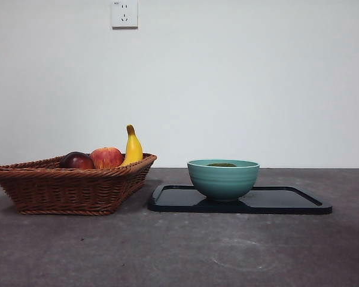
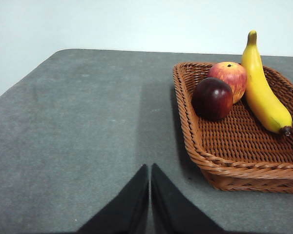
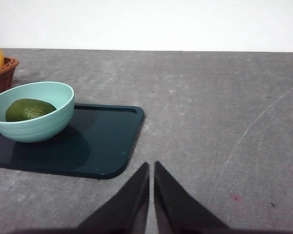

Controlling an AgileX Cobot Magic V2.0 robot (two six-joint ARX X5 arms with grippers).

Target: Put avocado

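Note:
The dark green avocado (image 3: 28,109) lies inside a teal bowl (image 3: 49,122); in the front view only its top (image 1: 221,164) peeks over the bowl (image 1: 222,179) rim. The bowl stands on a dark tray (image 1: 287,200) at the table's middle. My right gripper (image 3: 151,168) is shut with nothing in it, low over the bare table, well clear of the tray (image 3: 107,146). My left gripper (image 2: 150,170) is shut too, over the table beside the wicker basket (image 2: 224,170). Neither arm shows in the front view.
The wicker basket (image 1: 48,185) on the left holds a dark red-purple fruit (image 1: 76,160), a red apple (image 1: 106,157) and a banana (image 1: 132,147). The same fruits show in the left wrist view: dark fruit (image 2: 212,99), apple (image 2: 228,78), banana (image 2: 263,92).

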